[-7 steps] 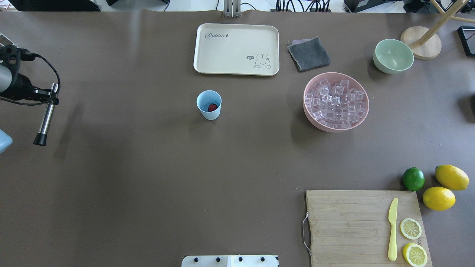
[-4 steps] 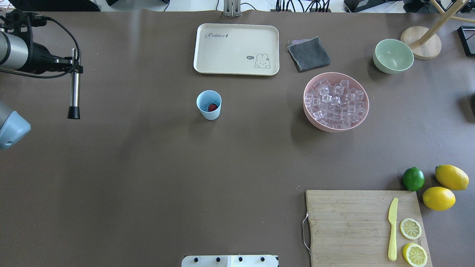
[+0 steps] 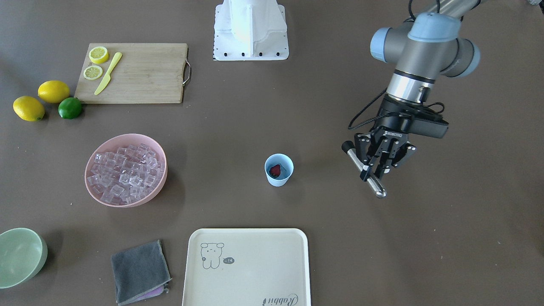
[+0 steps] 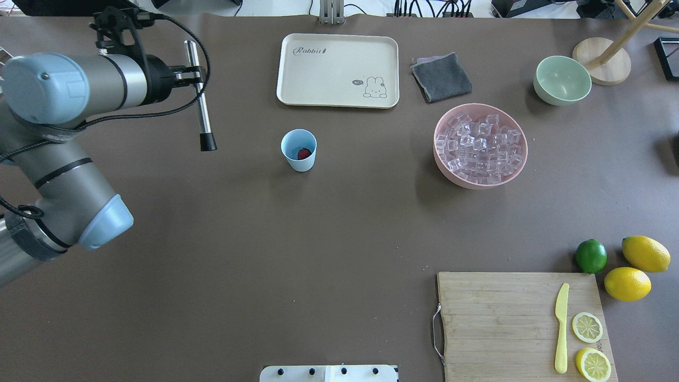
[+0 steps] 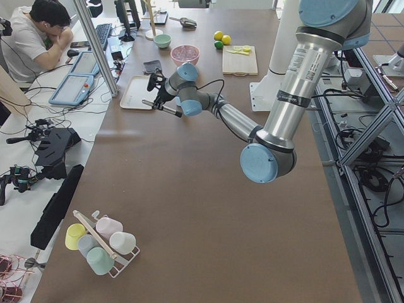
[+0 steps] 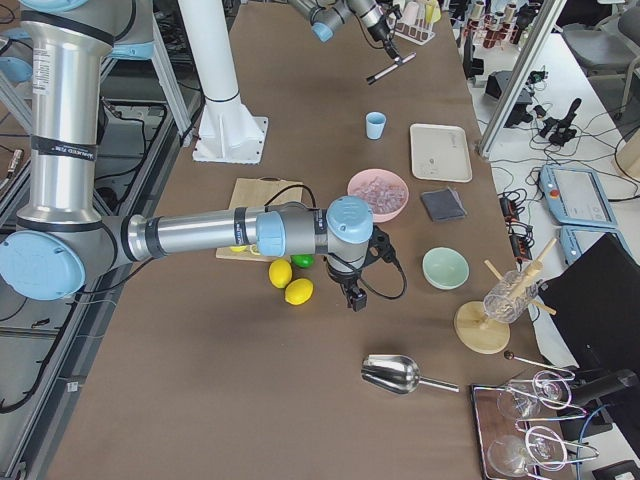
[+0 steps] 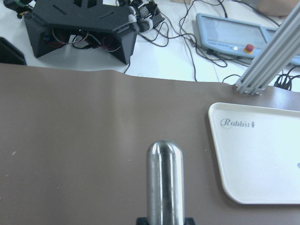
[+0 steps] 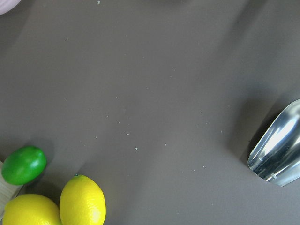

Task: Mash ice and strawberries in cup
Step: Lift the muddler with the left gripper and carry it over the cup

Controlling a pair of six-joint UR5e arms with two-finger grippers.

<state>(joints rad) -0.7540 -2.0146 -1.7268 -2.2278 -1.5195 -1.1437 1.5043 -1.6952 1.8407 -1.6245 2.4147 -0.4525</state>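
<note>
Muddler (image 4: 201, 111) in left jaws, black tip toward robot | cup (image 4: 302, 165) upright, strawberry (image 4: 303, 154) inside | right jaws: empty

Count on tabletop:
- light blue cup (image 4: 303, 164) ×1
- strawberry (image 4: 303, 154) ×1
- ice (image 4: 480, 148): too many cubes to count
- pink bowl (image 4: 444, 171) ×1
- green bowl (image 4: 562, 79) ×1
- tray (image 4: 337, 69) ×1
- grey cloth (image 4: 441, 78) ×1
- whole lemons (image 4: 627, 284) ×2
- lime (image 4: 591, 255) ×1
- lemon halves (image 4: 587, 327) ×2
- knife (image 4: 561, 329) ×1
- cutting board (image 4: 493, 323) ×1
- metal muddler (image 4: 201, 106) ×0
- scoop (image 6: 395, 372) ×1
</note>
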